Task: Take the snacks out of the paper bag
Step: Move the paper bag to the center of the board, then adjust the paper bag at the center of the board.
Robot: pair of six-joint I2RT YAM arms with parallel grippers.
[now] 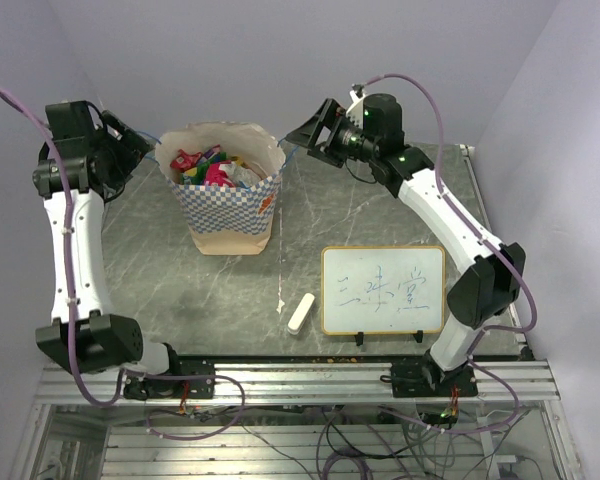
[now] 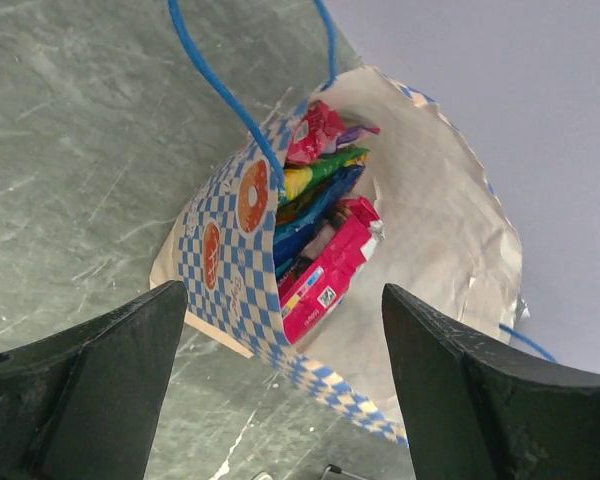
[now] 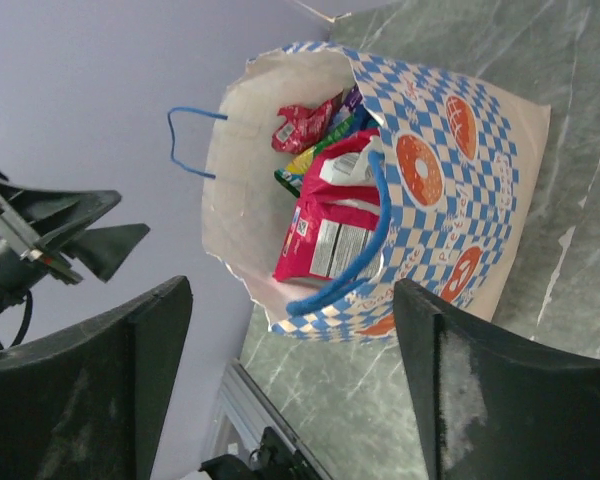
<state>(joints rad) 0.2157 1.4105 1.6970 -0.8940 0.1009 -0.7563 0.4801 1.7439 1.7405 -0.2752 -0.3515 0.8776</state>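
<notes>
The paper bag stands open at the back left of the table, with a blue-and-white checkered band and blue cord handles. Several snacks sit inside: pink-red, yellow-green and blue packets. The left wrist view shows the bag and the packets. The right wrist view shows the bag and a pink-red packet. My left gripper is open and empty, just left of the bag's rim. My right gripper is open and empty, just right of the rim.
A framed whiteboard with blue writing stands at the front right. A white eraser block lies beside it near the front edge. Purple walls close in on the back and sides.
</notes>
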